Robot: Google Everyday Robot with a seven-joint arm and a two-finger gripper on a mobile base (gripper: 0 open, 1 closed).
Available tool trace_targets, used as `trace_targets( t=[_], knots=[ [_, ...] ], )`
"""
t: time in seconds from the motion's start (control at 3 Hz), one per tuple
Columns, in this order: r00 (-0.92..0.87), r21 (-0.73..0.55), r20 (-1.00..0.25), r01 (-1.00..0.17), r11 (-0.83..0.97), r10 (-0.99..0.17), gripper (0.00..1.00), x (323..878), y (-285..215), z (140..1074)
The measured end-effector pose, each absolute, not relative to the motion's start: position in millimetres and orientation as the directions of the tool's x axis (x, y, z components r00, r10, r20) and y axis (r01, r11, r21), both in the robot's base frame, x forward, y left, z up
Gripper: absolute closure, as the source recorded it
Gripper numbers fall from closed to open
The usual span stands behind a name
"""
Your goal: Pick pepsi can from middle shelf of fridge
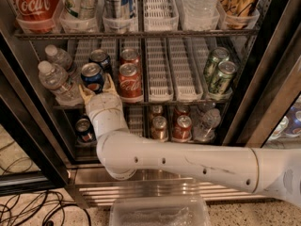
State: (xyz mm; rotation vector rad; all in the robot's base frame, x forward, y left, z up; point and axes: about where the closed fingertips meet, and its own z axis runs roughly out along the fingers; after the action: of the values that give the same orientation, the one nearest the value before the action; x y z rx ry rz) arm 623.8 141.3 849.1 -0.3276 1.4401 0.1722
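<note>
The fridge [263,102] stands open in front of me. On its middle shelf [160,98], the blue pepsi can [92,76] stands at the front of a left lane, with a second blue can [99,58] behind it. My gripper [97,88] reaches up from below, right at the front pepsi can. It is open, with one fingertip [84,92] left of the can's lower part and the other on its right. Two red Coca-Cola cans [130,79] stand just right of the gripper. My white arm [188,161] crosses the lower shelf.
Water bottles [56,79] stand left of the pepsi can. Two green cans [220,74] sit at the right of the middle shelf. The lower shelf holds several cans [181,126] and a bottle. A clear plastic bin [160,213] and cables [28,211] lie on the floor.
</note>
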Motion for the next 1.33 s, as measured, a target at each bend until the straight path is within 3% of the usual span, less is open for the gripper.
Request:
trace_targets(
  t=[1.33],
  knots=[
    [0.028,-0.101,-0.995,-0.394,0.913,-0.098,1.00,593,128,871]
  ],
)
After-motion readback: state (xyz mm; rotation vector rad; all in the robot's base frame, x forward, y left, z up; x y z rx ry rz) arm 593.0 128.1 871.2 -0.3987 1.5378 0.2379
